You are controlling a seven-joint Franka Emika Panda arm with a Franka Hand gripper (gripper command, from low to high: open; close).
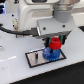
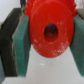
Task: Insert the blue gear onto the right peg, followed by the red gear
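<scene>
The red gear (image 1: 54, 45) is held between my gripper (image 1: 55, 46) fingers, which are shut on it, just above the blue gear (image 1: 50, 54). The blue gear lies on the grey black-rimmed plate (image 1: 34, 58) toward the exterior view's right end. The right peg's dark tip sticks up through the blue gear. In the wrist view the red gear (image 2: 50, 31) fills the frame, its centre hole facing the camera, clamped between the green pads (image 2: 22, 41). Only a small patch of the blue gear shows in the wrist view, through that hole.
The plate rests on a white table (image 1: 15, 70). The arm's white body (image 1: 35, 17) looms over the back of the scene. The table's near edge and a dark background lie at the exterior view's lower right.
</scene>
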